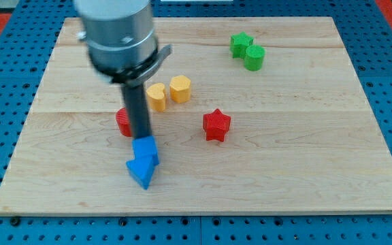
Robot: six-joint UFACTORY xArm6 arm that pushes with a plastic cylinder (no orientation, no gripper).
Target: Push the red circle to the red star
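Observation:
The red circle [122, 122] lies left of the board's middle, half hidden behind my dark rod. My tip [142, 138] rests just right of the red circle and right above the blue blocks. The red star [216, 124] lies to the view's right of the circle, about a hand's width away, with bare wood between them.
Two blue blocks, a cube [146, 149] and a triangle-like piece [141, 172], sit just below my tip. Two yellow blocks [156, 96] [180, 88] lie above the tip. A green star [239, 44] and green circle [254, 58] sit at the view's top right. The wooden board [305, 170] lies on a blue pegboard.

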